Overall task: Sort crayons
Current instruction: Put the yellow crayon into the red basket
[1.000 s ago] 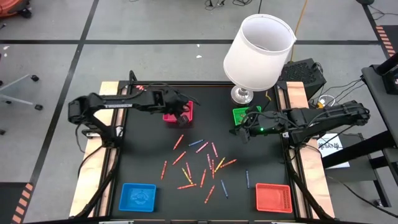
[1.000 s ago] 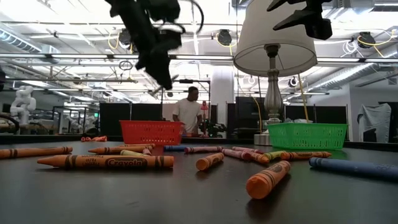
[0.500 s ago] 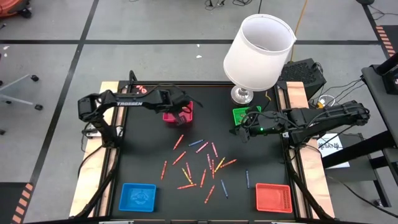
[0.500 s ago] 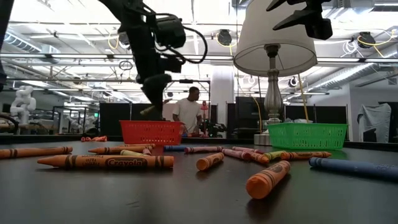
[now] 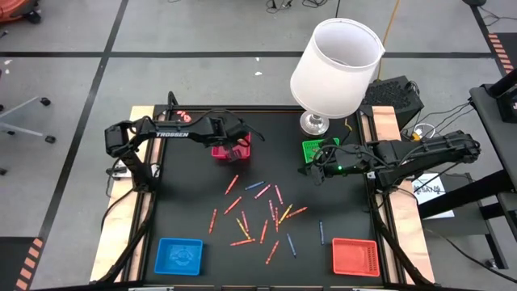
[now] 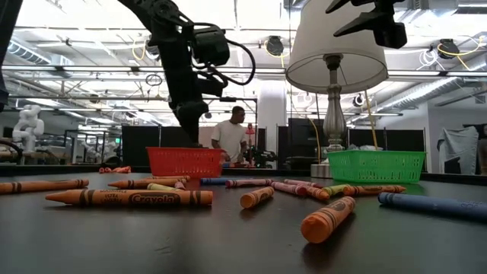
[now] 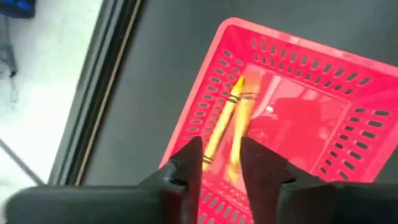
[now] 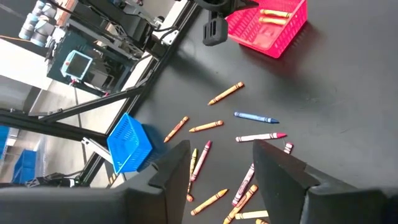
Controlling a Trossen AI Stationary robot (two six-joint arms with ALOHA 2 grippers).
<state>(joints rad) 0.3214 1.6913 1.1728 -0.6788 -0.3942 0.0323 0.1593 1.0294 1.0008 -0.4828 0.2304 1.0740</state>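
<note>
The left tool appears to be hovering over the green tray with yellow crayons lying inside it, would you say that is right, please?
Not quite: the tray is pink-red, not green. The left wrist view shows the left tool over the pink-red tray with yellow crayons lying inside it. In the high view the green tray sits by the right arm instead.
</note>
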